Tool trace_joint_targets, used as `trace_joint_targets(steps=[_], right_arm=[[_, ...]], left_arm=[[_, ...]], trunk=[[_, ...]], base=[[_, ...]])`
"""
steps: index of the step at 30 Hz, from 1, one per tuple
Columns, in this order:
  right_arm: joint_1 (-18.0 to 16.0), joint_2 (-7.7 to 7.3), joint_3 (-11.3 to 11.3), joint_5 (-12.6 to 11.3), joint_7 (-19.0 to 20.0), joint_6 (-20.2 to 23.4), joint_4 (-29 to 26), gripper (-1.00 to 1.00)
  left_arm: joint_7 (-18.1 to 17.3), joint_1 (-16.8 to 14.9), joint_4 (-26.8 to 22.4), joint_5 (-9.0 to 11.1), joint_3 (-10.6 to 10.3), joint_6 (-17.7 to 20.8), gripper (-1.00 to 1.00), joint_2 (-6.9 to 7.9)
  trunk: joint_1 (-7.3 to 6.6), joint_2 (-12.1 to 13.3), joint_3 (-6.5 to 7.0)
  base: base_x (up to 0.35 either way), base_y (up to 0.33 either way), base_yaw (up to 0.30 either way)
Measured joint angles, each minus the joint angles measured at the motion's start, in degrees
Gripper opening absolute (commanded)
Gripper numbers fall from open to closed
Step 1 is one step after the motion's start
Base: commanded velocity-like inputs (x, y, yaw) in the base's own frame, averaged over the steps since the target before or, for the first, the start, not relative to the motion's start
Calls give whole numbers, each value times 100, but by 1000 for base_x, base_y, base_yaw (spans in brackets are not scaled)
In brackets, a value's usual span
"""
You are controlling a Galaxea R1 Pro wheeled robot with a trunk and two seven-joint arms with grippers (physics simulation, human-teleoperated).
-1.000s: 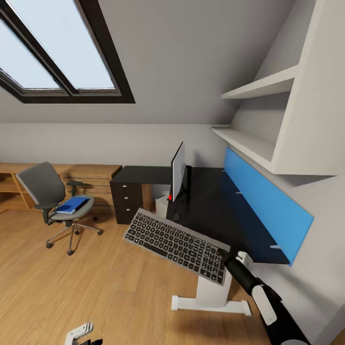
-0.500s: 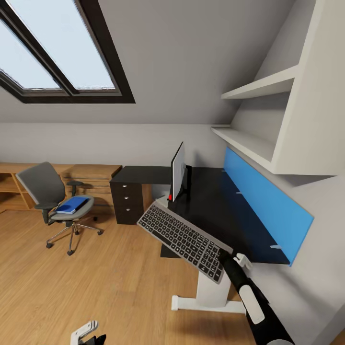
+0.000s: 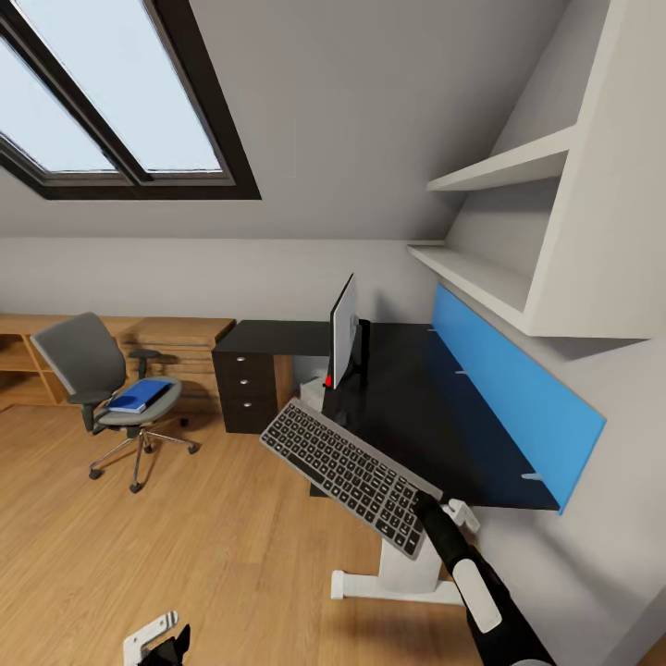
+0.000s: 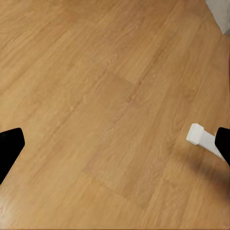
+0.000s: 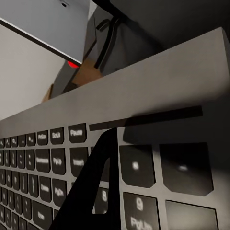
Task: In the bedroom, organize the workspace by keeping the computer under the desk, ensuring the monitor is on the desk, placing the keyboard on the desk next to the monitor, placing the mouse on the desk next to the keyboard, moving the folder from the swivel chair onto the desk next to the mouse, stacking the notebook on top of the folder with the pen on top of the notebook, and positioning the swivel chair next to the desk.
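We've got the keyboard (image 3: 350,472) pinched at its near end in our right gripper (image 3: 427,507), fingers (image 5: 88,191) clamped on it, held tilted in the air over the tabletop's (image 3: 416,407) front edge, just in front of the monitor (image 3: 344,331). Our left gripper (image 3: 157,640) hangs low over the wood floor (image 4: 96,105) with its fingers spread apart and nothing between them. Well off to the left, the blue folder (image 3: 139,395) sits on the swivel chair (image 3: 106,388) seat.
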Motion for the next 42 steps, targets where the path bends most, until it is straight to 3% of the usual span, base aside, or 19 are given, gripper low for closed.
trace_joint_targets(steps=[7, 21, 42], right_arm=[[0, 7, 153, 4, 98, 18, 154, -100], [0, -2, 234, 1, 149, 25, 368, -100], [-1, 2, 241, -5, 351, 33, 400, -100]], left_arm=[[-8, 6, 17, 2, 0, -272, 100, -11], [40, 8, 23, 3, 0, -293, 100, 5], [33, 9, 23, 7, -1, -92, 100, 14]], trunk=[[0, 0, 0], [0, 0, 0], [-2, -1, 0]], base=[[0, 0, 0], [0, 14, -128], [60, 232, -8]])
